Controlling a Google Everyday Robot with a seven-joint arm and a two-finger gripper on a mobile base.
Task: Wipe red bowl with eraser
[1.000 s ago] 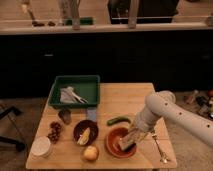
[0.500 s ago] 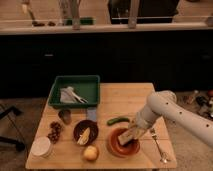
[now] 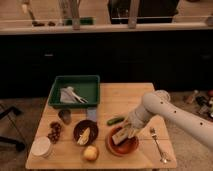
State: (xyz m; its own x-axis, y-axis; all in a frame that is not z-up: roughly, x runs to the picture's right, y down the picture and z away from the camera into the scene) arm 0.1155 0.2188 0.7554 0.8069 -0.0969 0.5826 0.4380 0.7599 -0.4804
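Observation:
The red bowl sits near the front edge of the wooden table, right of centre. My gripper reaches down from the right into the bowl. It holds the eraser, a small pale beige block, against the bowl's inside. The white arm comes in from the right edge of the view.
A dark brown bowl with yellowish contents is left of the red bowl. A green tray is at back left. A green cucumber, an apple, a fork, a white cup and a grey-blue card lie around.
The gripper with the eraser has shifted slightly inside the red bowl. Nothing else moved.

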